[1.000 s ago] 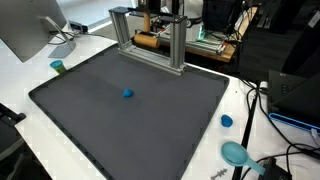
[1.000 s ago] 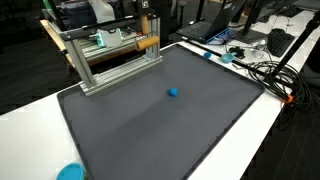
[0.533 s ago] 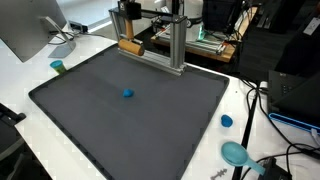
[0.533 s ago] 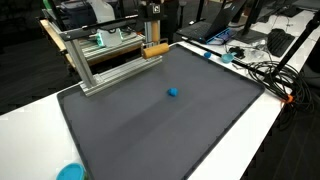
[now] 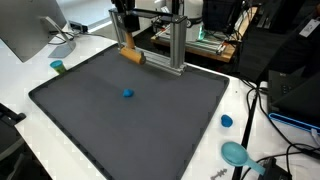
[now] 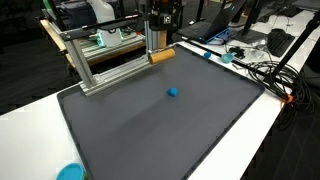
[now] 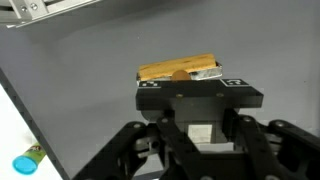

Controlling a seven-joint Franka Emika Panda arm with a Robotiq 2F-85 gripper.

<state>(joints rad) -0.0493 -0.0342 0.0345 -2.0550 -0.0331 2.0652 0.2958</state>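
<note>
My gripper [image 5: 126,38] hangs in front of a silver metal frame [image 5: 172,48] at the back edge of a dark mat [image 5: 130,125]. It is shut on a tan wooden tool [image 5: 131,56], held upright well above the mat's far edge. Both exterior views show this: gripper [image 6: 158,40], tool [image 6: 162,56], frame [image 6: 100,62]. In the wrist view the tool [image 7: 178,70] shows beyond the black gripper [image 7: 190,88] body, which hides the fingertips. A small blue object [image 5: 127,94] lies on the mat, well apart from the gripper; it also shows in an exterior view [image 6: 172,92].
A teal cup [image 5: 57,67] stands off the mat's corner near a monitor [image 5: 30,30]. A blue cap [image 5: 227,121] and a teal bowl [image 5: 236,153] lie on the white table. Cables [image 6: 262,70] and equipment crowd the table's side.
My gripper has carried the wooden tool out from the metal frame, moving sideways and down toward the mat's edge. The blue object has not moved.
</note>
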